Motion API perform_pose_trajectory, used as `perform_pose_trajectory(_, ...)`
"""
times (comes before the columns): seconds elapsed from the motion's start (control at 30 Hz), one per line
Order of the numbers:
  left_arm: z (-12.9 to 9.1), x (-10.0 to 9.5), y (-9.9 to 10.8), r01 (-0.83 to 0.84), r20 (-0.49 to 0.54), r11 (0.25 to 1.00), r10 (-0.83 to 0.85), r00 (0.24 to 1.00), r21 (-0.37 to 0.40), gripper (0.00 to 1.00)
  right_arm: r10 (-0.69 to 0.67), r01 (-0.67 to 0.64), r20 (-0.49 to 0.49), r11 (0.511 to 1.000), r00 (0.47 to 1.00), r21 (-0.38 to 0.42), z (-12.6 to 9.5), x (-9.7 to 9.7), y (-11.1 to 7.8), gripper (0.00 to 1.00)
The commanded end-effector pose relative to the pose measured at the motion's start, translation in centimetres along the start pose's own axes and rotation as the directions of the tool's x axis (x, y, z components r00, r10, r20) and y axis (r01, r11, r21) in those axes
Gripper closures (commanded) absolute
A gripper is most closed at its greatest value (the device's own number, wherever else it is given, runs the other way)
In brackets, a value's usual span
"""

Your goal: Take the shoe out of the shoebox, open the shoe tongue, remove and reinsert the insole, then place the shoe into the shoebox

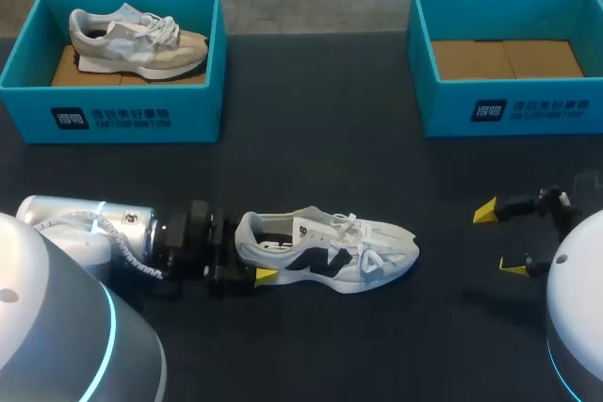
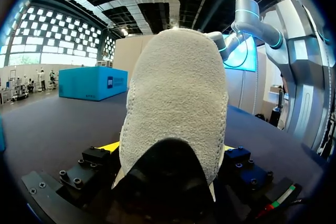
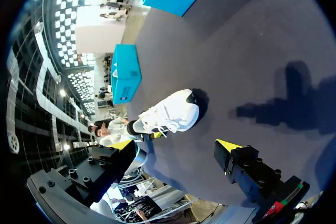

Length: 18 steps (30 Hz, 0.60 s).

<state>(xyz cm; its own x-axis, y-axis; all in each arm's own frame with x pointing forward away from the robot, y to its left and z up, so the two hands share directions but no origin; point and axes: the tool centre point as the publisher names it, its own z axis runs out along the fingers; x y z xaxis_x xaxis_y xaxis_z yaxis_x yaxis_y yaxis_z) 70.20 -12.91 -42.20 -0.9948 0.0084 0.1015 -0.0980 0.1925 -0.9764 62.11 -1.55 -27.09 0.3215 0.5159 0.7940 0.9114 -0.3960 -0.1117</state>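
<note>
The shoe [image 1: 325,253] stands on its sole out on the dark table [image 1: 311,167], in the lower middle of the head view, with its heel toward the left and its toe toward the right. It is white and grey, with loose white laces [image 1: 353,231] and a dark emblem [image 1: 318,261] on its side, which I leave unread. The left gripper [image 1: 247,261] is clamped on the heel. In the left wrist view the pale suede heel sits between the two fingers, with a yellow tip pressed to each side of it. The left arm [image 1: 85,233] comes in from the lower left of the frame. There are two shoes. The second shoe [image 1: 132,40], beige and white, rests inside the left shoebox [image 1: 28,115] at the upper left. There are also two teal boxes. The right shoebox [image 1: 443,110] stands at the upper right, well apart from the first, and shows only its brown cardboard floor [image 1: 509,58]. Each box has one dark label with white writing on its front wall, one at [image 1: 111,119] and one at [image 1: 534,110], making two labels. The right gripper [image 1: 499,239] hangs above the table at the lower right, its fingers spread wide apart and holding nothing. In the right wrist view the shoe lies well ahead of those fingers [image 3: 228,148].
</note>
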Motion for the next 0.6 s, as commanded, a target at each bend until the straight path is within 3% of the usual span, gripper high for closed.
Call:
perform_pose_trajectory(0.03,0.43,-0.45,0.07,-0.002,-0.001,1.000,0.002,1.000,-0.008,0.00,-0.001,0.001,0.000,1.000,1.000,-0.004,-0.09,-0.01,-0.24,0.00)
perform_pose_trajectory(0.13,0.45,-0.78,0.18,0.000,0.001,1.000,0.000,1.000,-0.012,0.00,-0.001,0.001,0.000,1.000,1.000,-0.004,-0.09,-0.01,-0.24,0.00)
perform_pose_trajectory(0.17,0.42,-0.85,0.21,0.002,0.001,1.000,-0.002,1.000,-0.012,0.29,-0.001,0.001,0.000,1.000,1.000,-0.004,-0.09,-0.01,-0.24,0.00)
perform_pose_trajectory(0.23,0.37,-0.96,0.28,0.005,0.001,1.000,-0.005,1.000,-0.012,0.99,-0.001,0.001,0.000,1.000,1.000,-0.004,-0.09,-0.01,-0.24,0.00)
perform_pose_trajectory(0.6,0.28,-1.24,0.38,-0.005,-0.028,1.000,0.005,1.000,-0.015,1.00,-0.001,0.001,0.000,1.000,1.000,-0.004,-0.09,-0.01,-0.24,0.00)
